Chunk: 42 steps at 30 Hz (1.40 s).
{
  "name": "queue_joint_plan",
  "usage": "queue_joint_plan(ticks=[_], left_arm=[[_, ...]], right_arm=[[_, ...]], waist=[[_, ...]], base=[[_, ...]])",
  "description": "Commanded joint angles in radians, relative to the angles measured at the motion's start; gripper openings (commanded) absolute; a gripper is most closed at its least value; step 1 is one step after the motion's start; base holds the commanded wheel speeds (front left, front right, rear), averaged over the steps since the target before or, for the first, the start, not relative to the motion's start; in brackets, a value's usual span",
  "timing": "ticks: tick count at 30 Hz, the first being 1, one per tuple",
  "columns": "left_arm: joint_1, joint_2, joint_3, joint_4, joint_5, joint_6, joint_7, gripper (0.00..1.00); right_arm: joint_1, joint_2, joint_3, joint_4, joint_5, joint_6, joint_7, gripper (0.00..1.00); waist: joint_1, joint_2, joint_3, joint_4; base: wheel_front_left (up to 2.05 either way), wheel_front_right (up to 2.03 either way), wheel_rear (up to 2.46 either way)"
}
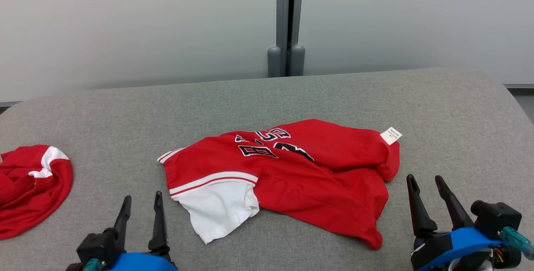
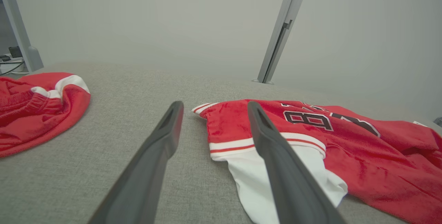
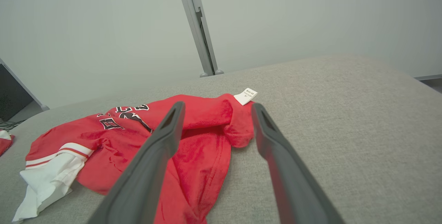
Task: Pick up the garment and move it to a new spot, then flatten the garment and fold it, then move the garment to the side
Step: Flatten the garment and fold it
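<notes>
Red sports jersey [image 1: 317,170] of soft cloth, with black and white numbers on it, lies crumpled near the middle of the grey fabric-covered table [image 1: 292,91]. It is not flat: the body is folded over itself in several places. One short white sleeve [image 1: 219,208], with red and white stripes above it, sticks out toward the robot's left side. A small white label [image 1: 391,135] shows at the far right corner of the jersey.

The left gripper [image 1: 142,196], with two long dark fingers, is at the near side of the table, close to the white sleeve but apart from it. Its fingers stand apart and nothing is between them. The right gripper [image 1: 424,177], of the same kind, is near the right edge of the jersey and also does not touch the cloth. Its fingers are spread wide too, and they hold nothing.

A second red and white piece of clothing [image 1: 29,187] lies bunched at the far left of the table, well apart from the jersey. Behind the table there is a pale wall with a vertical grey post [image 1: 287,20].
</notes>
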Motion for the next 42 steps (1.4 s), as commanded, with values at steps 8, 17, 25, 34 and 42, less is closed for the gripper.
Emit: queue_joint_plan(ticks=[8,17,25,34,42], left_arm=[[-0.03,-0.022,-0.025,0.042,0.015,-0.019,-0.005,1.0],[-0.058,-0.024,-0.02,0.031,0.033,-0.035,-0.005,1.0],[-0.075,-0.031,-0.025,0.027,0.044,-0.045,-0.005,1.0],[-0.075,-0.035,-0.008,0.024,0.049,-0.048,-0.005,1.0],[-0.083,-0.038,0.003,0.016,0.052,-0.05,-0.005,1.0]], right_arm=[[0.01,-0.005,0.008,0.067,0.041,0.0,0.059,1.0],[-0.155,-0.005,0.053,0.309,0.148,0.0,0.193,1.0],[-0.338,-0.006,0.059,0.569,0.191,0.0,0.187,0.0],[-0.476,-0.007,-0.066,0.663,-0.015,0.0,0.072,0.0],[-0.56,-0.027,-0.119,0.589,-0.194,0.0,0.008,0.0]], waist=[[0.0,0.0,0.013,-0.004],[0.0,0.0,0.039,0.02],[0.0,0.0,0.064,0.055],[0.0,0.0,0.068,0.067],[0.0,0.0,0.074,0.071]], base=[[0.0,0.0,0.0],[0.0,0.0,0.0],[0.0,0.0,0.0],[0.0,0.0,0.0],[0.0,0.0,0.0]])
